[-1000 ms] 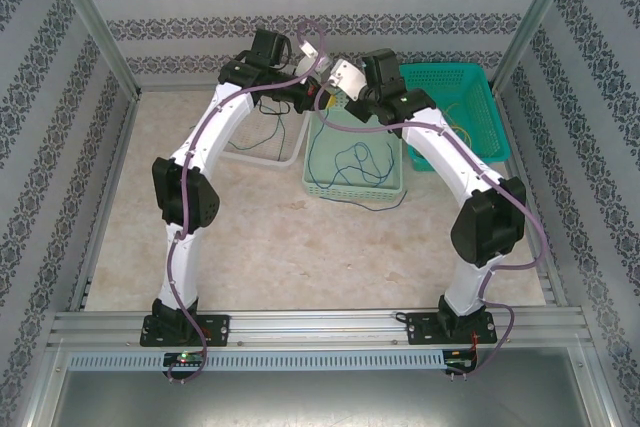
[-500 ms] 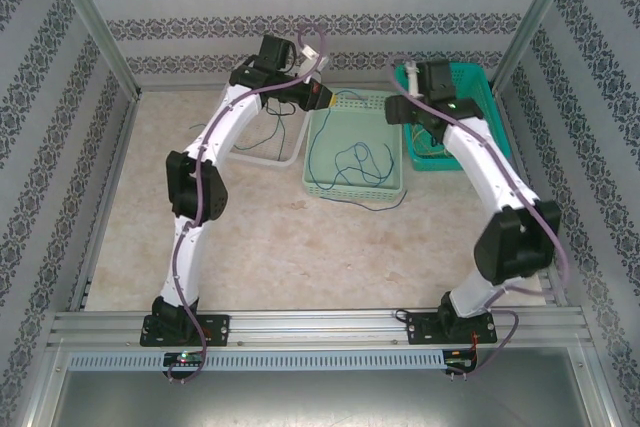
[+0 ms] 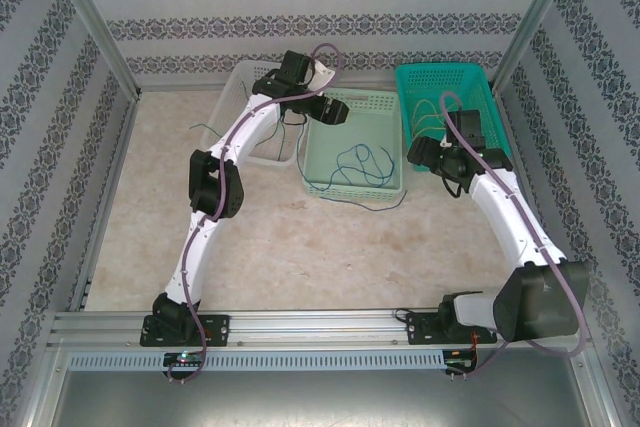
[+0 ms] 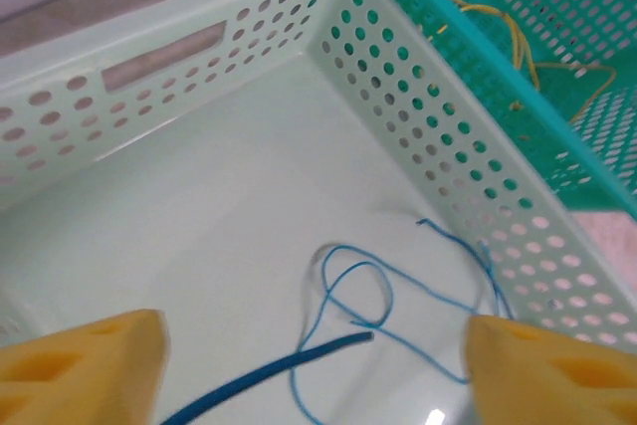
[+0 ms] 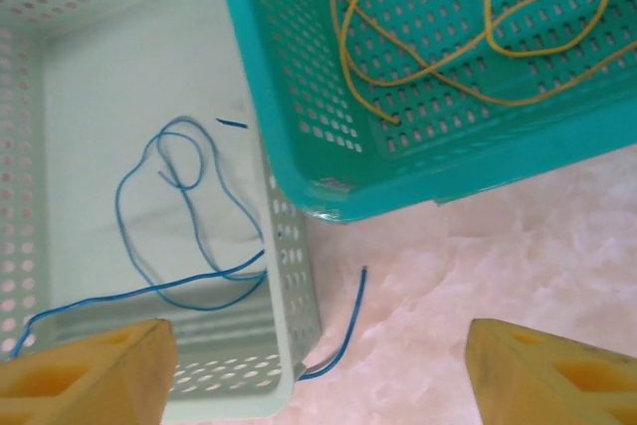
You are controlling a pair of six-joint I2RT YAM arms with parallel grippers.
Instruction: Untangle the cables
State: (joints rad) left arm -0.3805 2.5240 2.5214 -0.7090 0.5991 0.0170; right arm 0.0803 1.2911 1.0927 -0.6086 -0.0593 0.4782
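Cables: three colours lay in three baskets (one colour to each, as far as the views showed).
Blue cable (image 5: pixel 189 186): lay in loose, crossing loops on the floor of the pale green basket (image 5: pixel 284 246). One end lay outside the basket's near wall on the table (image 5: pixel 518 246), just beside the corner. Whether it passed over the wall or through a hole could not be told.
Yellow cable (image 5: pixel 418 67): lay in wide, overlapping curves on the floor of the teal basket (image 5: pixel 299 97).
Green cable (image 3: pixel 208 130): a thin strand showed at the left side of the white basket (image 3: pixel 232 82) (too slim to trace further).
Baskets: the pale green one stood between the other two, with the teal one just beside it on the right and the white one on its left.
Left gripper (image 4: pixel 314 375): hung above the pale green basket's floor with its yellow foam pads (image 4: pixel 80 365) spread wide. It held nothing, and the blue loops lay below and between them.
Right gripper (image 5: pixel 318 375): hovered over the table near the spot where the pale green and teal baskets met. Its jaws stood wide apart and empty (the stray blue end lay beneath).
Left arm (image 3: pixel 215 187): reached far forward across the white basket.
Right arm (image 3: pixel 510 217): was bent back toward the teal basket's near end.
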